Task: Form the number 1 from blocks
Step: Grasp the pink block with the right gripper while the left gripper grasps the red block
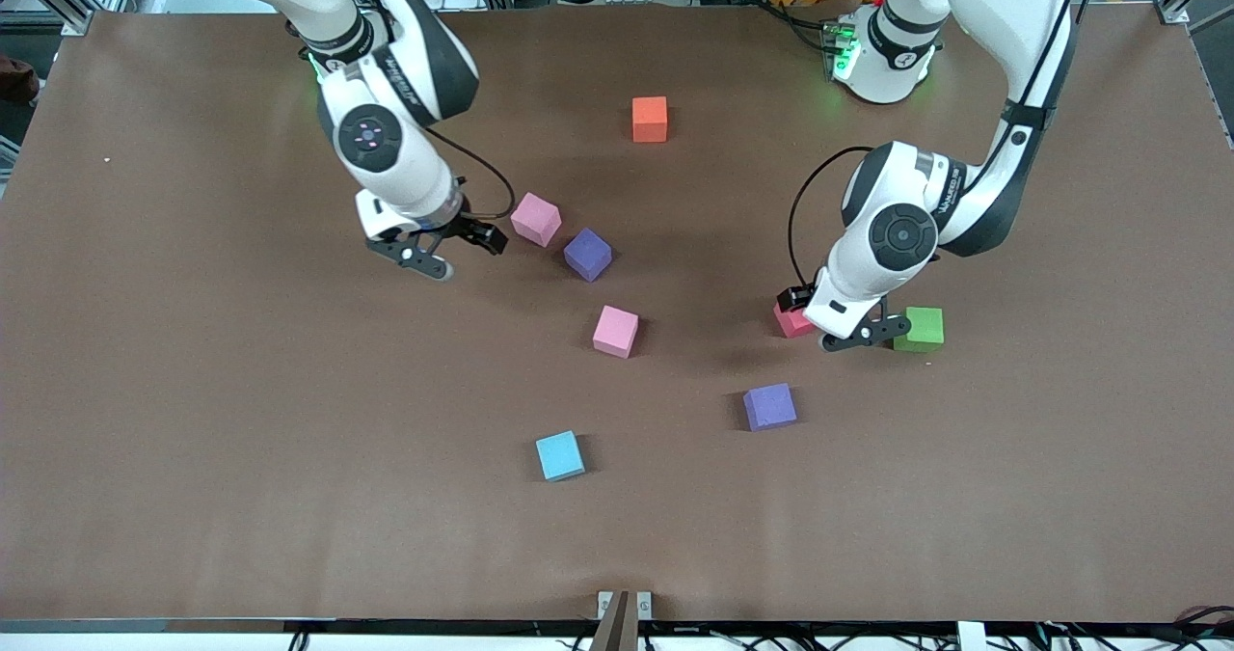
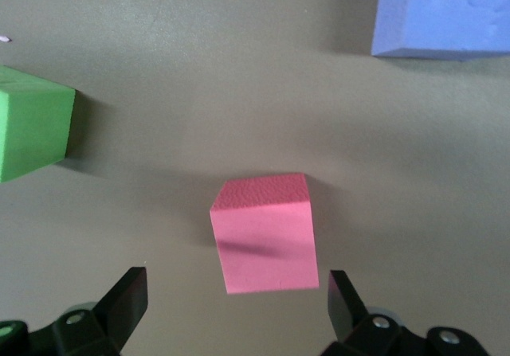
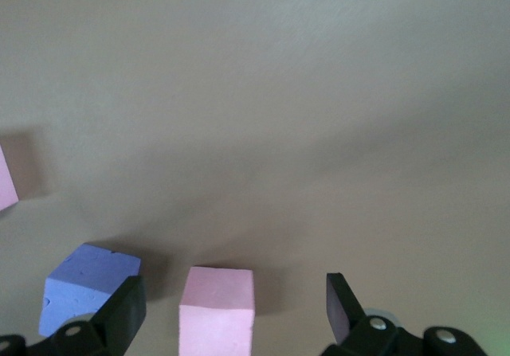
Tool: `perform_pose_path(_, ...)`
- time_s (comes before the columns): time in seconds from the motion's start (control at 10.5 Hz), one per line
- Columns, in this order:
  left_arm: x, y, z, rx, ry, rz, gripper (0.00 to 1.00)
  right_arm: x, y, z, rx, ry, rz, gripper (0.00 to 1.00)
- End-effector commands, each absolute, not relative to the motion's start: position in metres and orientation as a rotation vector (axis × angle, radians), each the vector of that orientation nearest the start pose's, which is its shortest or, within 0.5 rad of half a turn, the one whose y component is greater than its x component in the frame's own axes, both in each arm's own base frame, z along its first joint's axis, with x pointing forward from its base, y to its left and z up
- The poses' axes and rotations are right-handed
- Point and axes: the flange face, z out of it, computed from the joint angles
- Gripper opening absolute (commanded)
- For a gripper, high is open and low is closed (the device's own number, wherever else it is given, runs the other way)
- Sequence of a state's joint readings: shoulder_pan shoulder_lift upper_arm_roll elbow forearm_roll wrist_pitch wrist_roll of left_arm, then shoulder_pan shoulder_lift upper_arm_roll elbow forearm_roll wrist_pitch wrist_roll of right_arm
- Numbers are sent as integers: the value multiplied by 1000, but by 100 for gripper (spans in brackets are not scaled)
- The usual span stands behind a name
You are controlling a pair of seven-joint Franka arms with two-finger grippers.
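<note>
- The right gripper [image 1: 455,251] hangs well above the brown table covering [image 1: 193,391] in the upper-middle part of the front view. Its jaws are spread wide and grasp nothing.
- The upper pink foam cube [image 1: 535,219] sits on the table just beside that gripper, toward the left arm's end. In the right wrist view, this cube [image 3: 217,308] lies in line with the gap between the black fingers [image 3: 123,312], not yet between them.
- A light blue foam cube [image 1: 560,455] lies alone in the lower middle of the front view, nearest the front camera of all the cubes.
- The upper purple foam cube [image 1: 587,254] sits close beside the upper pink one, a little nearer the camera, not touching.
- The lower pink foam cube [image 1: 615,331] rests near mid-frame, nearer the camera than the upper purple one.
- An orange foam cube [image 1: 650,119] stands apart in the upper middle, farthest from the camera.
- The lower purple foam cube [image 1: 769,406] lies below centre, well apart from the light blue one.
- A red foam cube [image 1: 792,320] is partly hidden under the left arm's hand.
- The left gripper [image 1: 834,328] is over the red cube, jaws released and wide. The left wrist view shows the cube [image 2: 263,232] centred in line with the gap, its nearer edge just past the line of the fingertips [image 2: 131,292], ungrasped.
- A green foam cube [image 1: 919,329] sits just beside the left gripper, toward the left arm's end.
</note>
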State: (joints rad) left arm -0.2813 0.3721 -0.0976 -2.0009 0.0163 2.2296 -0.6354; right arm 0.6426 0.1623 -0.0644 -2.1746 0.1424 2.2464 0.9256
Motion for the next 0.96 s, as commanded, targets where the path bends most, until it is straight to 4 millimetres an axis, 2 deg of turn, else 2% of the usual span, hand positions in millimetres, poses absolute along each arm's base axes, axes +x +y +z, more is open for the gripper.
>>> perform_pose_path(0.0, 552, -213, 243, -3052, -501, 201, 100, 444, 329, 264, -3043, 759, 185, 100)
perform_pose_path(0.1, 553, -214, 236, -3050, -518, 202, 100, 437, 342, 246, -3047, 761, 170, 100)
perform_pose_path(0.19, 555, -214, 233, -3051, -531, 196, 100, 435, 344, 238, -3050, 766, 168, 100)
perform_pose_path(0.48, 558, -218, 224, -3067, -535, 167, 100, 414, 357, 232, -3076, 732, 186, 100)
perform_pose_path(0.76, 557, -221, 212, -3072, -528, 162, 100, 394, 354, 221, -3102, 714, 211, 100)
perform_pose_path(0.86, 557, -222, 209, -3074, -528, 161, 90, 388, 352, 219, -3101, 709, 205, 100)
